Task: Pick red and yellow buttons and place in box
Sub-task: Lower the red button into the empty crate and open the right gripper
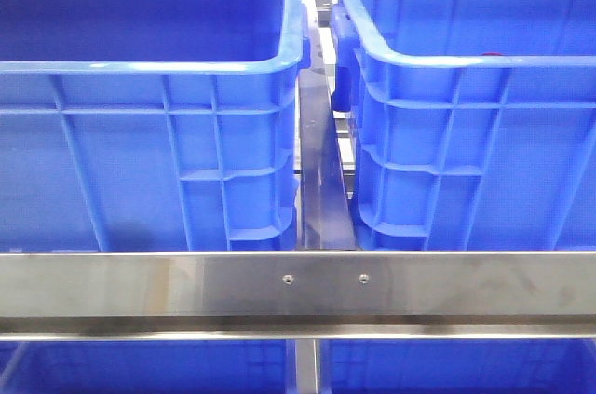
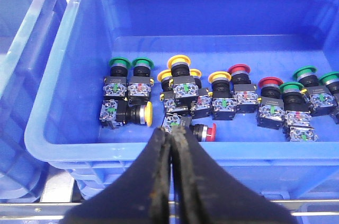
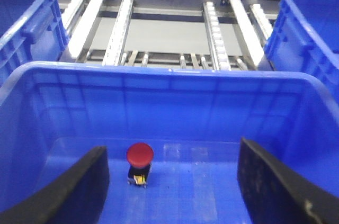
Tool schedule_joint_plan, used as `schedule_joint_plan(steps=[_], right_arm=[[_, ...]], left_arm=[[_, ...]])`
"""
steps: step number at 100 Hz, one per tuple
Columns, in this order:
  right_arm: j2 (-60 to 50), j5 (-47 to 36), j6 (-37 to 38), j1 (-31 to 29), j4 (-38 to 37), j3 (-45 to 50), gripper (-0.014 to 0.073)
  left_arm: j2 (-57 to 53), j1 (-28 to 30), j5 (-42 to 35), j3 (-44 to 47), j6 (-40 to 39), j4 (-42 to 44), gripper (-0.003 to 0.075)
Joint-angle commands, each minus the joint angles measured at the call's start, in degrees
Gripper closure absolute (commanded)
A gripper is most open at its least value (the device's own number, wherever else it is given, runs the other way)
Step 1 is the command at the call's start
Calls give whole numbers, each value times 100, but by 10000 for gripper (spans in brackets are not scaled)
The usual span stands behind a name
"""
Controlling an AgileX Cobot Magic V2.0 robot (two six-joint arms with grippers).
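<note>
In the front view you see two blue crates side by side behind a steel rail [image 1: 298, 287]: the shadowed one [image 1: 140, 161] at left, the brighter box [image 1: 484, 161] at right; no arm shows. In the left wrist view your left gripper [image 2: 172, 144], fingers pressed together and empty, hangs low centre over the near rim of the supply crate [image 2: 58, 144], where the mushroom-head push buttons cluster mid-frame: yellow ones [image 2: 178, 61], red ones [image 2: 239, 69] and green ones [image 2: 119, 62]. They look light, rigid and smooth-capped, so you would best grip the squarish switch body. In the right wrist view your right gripper [image 3: 172, 181], fingers spread wide, hovers over the box, where one red button [image 3: 140, 155] stands upright at lower centre.
</note>
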Motion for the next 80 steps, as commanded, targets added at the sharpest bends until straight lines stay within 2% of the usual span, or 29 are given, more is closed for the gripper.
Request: schedule_joint_plan(steps=[1,29,38,55,66,80], right_arm=[[-546,159,-77,1,436,186,63],[-1770,416,-77,1,436,1039,84],[-1884,540,-77,1,436,1198,183],[-1892,752,-77,1,436,1264,508],[-1892,773,-77,1,436,1264,669],[-1892,773,-77,1,436,1264,662]], left_arm=[[10,3,-460,-152,3,-33,739],[10,3,-460,-152,3,-44,739],[10,3,-463,-152,3,-44,739],[10,3,-463,-152,3,-44,739],[10,3,-463,-152,3,-44,738],[10,3,-463,-152,3,-44,733]])
